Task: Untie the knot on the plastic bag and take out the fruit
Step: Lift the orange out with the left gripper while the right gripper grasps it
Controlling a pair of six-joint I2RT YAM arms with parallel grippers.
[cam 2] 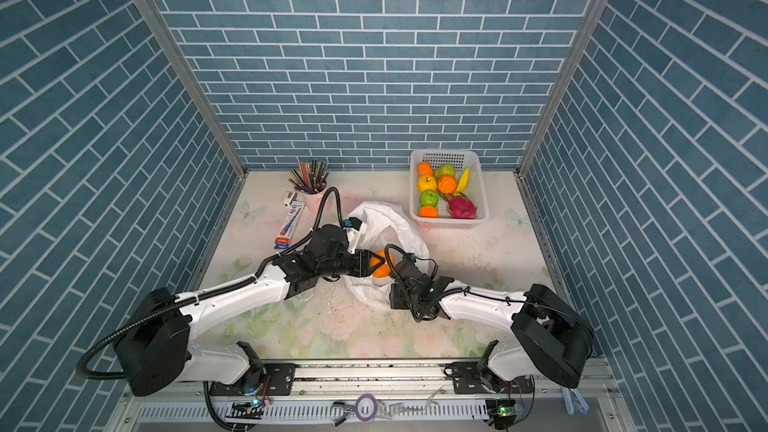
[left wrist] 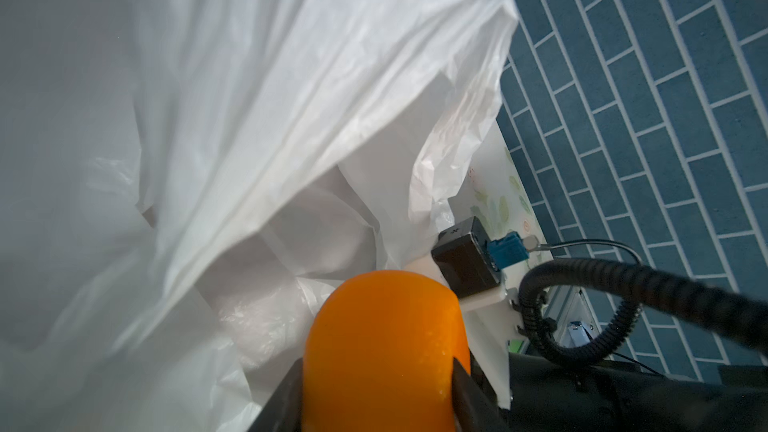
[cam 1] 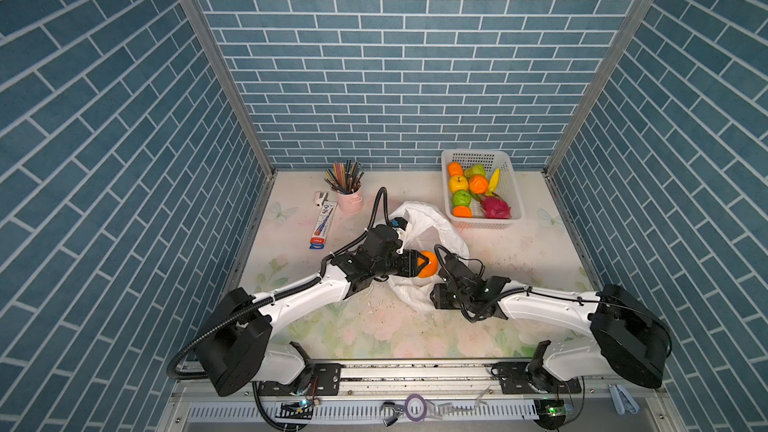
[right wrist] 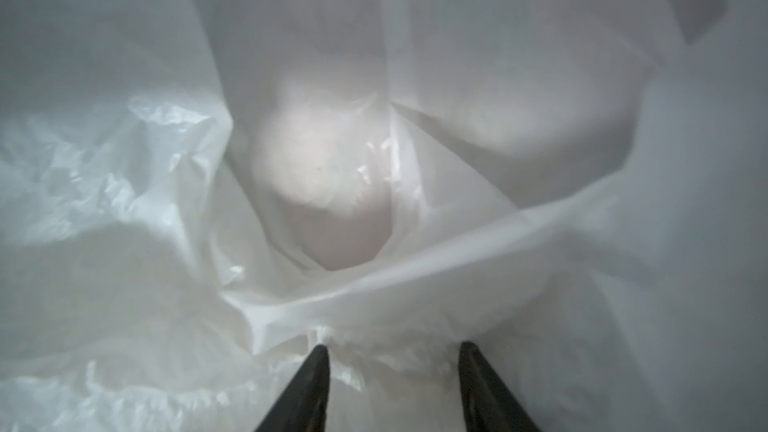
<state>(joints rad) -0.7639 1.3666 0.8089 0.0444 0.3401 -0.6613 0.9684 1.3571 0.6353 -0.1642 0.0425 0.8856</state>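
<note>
- The left gripper (cam 1: 420, 266) is closed on an orange (cam 1: 430, 264). In the left wrist view its dark fingers (left wrist: 467, 392) press the fruit's two sides, and the round body bulges out past the tips.
- The orange hangs over the open mouth of the plastic bag (cam 1: 424, 218), whose film spreads below and ahead of the gripper. No knot shows in any view, so the tie is judged undone.
- The right gripper (right wrist: 392, 351) has its jaws spread apart with nothing pinched between them. Only crumpled bag film lies at and ahead of its tips, and no further fruit can be made out through it.
- The right arm's wrist sits just ahead of the left gripper's tips, close beyond the orange.
- The white basket (cam 1: 486, 224) stands well apart from the left gripper, ahead of its tips and off toward the back wall, past the bag's far rim. The fruit (cam 1: 478, 184) already taken out lies in it.
- The coming move is judged to be a carry to that basket. The left gripper has the load, and the orange is round, so no long axis needs minding.
- The carry probably needs to lift and swing clear of the right wrist and the bag's raised film.
</note>
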